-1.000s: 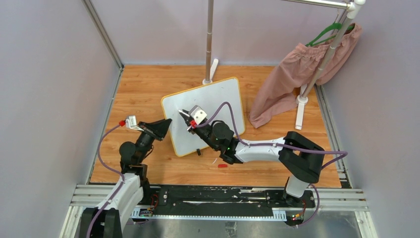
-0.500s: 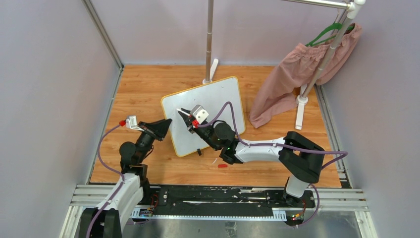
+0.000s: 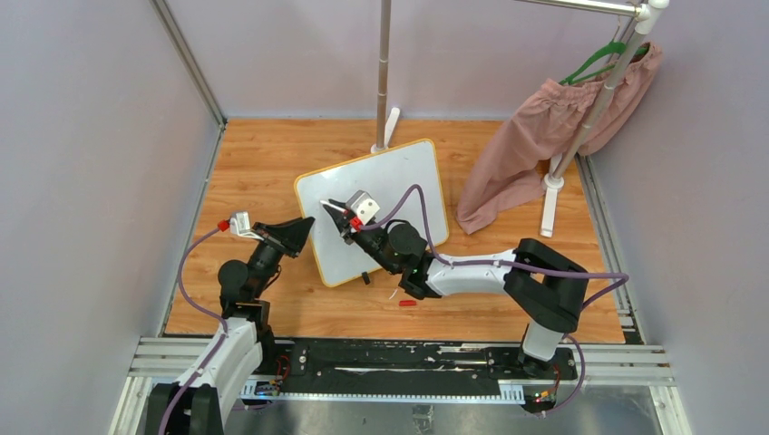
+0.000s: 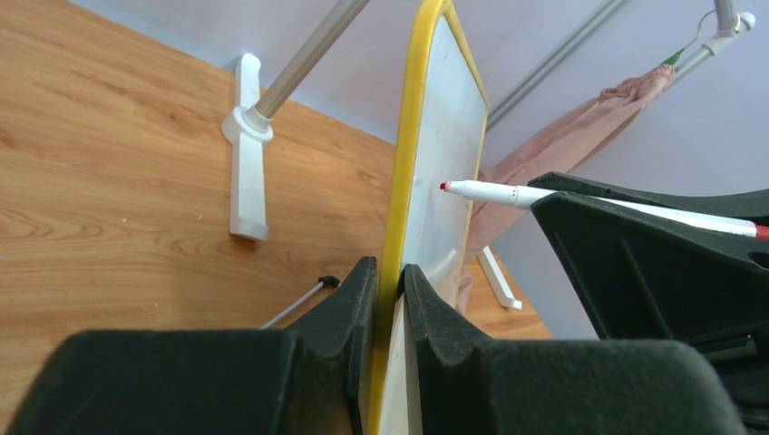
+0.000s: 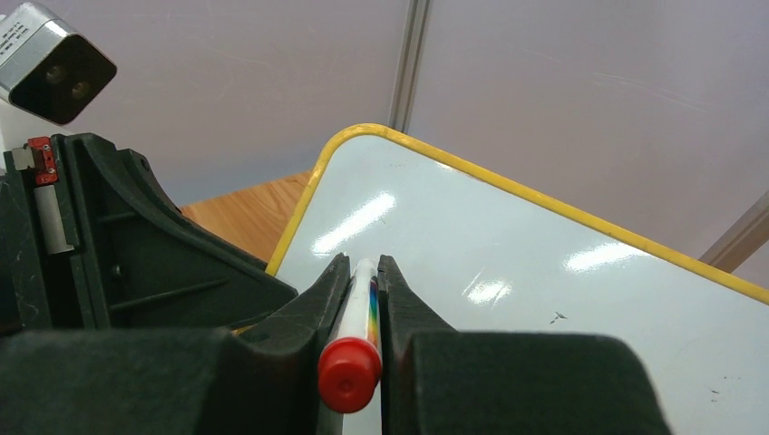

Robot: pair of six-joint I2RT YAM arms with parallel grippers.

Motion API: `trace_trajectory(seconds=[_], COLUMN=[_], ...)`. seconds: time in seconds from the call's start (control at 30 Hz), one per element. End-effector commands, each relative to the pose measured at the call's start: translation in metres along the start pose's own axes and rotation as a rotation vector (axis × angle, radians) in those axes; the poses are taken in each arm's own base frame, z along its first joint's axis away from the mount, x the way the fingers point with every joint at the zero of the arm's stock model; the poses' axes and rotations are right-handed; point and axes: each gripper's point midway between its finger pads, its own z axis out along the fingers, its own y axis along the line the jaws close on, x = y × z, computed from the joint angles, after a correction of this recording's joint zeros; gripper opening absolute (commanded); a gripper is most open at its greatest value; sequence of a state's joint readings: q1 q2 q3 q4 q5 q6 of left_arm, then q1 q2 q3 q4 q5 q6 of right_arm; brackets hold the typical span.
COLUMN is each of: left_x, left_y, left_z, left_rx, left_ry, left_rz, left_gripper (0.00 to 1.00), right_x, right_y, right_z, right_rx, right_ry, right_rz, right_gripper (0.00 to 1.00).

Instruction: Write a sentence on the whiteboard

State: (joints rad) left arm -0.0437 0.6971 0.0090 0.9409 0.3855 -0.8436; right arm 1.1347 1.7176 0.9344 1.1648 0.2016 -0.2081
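Observation:
The whiteboard (image 3: 390,195) with its yellow rim lies tilted on the wooden floor; its white face (image 5: 544,272) carries no red words. My left gripper (image 3: 304,228) is shut on the board's left edge; the yellow rim (image 4: 403,181) runs between its fingers (image 4: 349,308). My right gripper (image 3: 337,210) is shut on a white marker (image 5: 361,299) with a red end cap. The marker's red tip (image 4: 446,186) is close to the board's upper left area; contact cannot be told.
A clothes rack pole (image 3: 384,72) stands on a white foot behind the board. Pink trousers (image 3: 535,136) hang on a second rack at the right. A red marker cap (image 3: 407,303) lies on the floor near the right arm. Grey walls enclose the floor.
My right gripper with the marker has shifted slightly left over the board. The left gripper and the board have not moved.

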Motion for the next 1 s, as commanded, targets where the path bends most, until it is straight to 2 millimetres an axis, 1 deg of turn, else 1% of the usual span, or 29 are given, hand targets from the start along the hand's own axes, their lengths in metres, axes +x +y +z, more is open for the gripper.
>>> trace_trajectory(seconds=[0.0, 0.37, 0.57, 0.63, 0.7, 0.73, 0.77, 0.83, 0.87, 0.97], left_x=[0.01, 0.009, 0.01, 0.01, 0.011, 0.011, 0.012, 0.014, 0.014, 0.012], left_y=[0.013, 0.011, 0.012, 0.013, 0.014, 0.014, 0.015, 0.017, 0.018, 0.019], left_z=[-0.01, -0.01, -0.011, -0.011, -0.011, -0.011, -0.012, -0.012, -0.012, -0.011], left_rx=[-0.034, -0.03, -0.032, -0.034, -0.038, -0.039, -0.043, -0.053, -0.059, -0.07], left_ry=[-0.012, -0.014, -0.014, -0.014, -0.013, -0.013, -0.009, -0.004, -0.002, -0.005], left_rz=[0.011, 0.011, 0.012, 0.013, 0.013, 0.014, 0.013, 0.006, 0.002, -0.003], left_gripper=[0.0, 0.0, 0.0, 0.0, 0.0, 0.03, 0.11, 0.35, 0.43, 0.54], right_x=[-0.013, 0.01, 0.017, 0.017, 0.01, 0.004, -0.004, -0.022, -0.032, -0.057], right_y=[-0.008, -0.011, -0.016, -0.018, -0.018, -0.018, -0.018, -0.018, -0.019, -0.021], right_z=[0.005, -0.011, -0.02, -0.023, -0.023, -0.022, -0.021, -0.02, -0.019, -0.022], right_rx=[0.025, 0.031, 0.048, 0.052, 0.05, 0.046, 0.04, 0.029, 0.023, 0.011], right_ry=[-0.044, 0.018, 0.041, 0.037, 0.017, 0.004, -0.014, -0.05, -0.069, -0.113], right_rz=[0.026, 0.018, 0.01, 0.015, 0.027, 0.035, 0.045, 0.064, 0.071, 0.084], right_gripper=[0.0, 0.0, 0.0, 0.0, 0.0, 0.0, 0.0, 0.0, 0.0, 0.0])
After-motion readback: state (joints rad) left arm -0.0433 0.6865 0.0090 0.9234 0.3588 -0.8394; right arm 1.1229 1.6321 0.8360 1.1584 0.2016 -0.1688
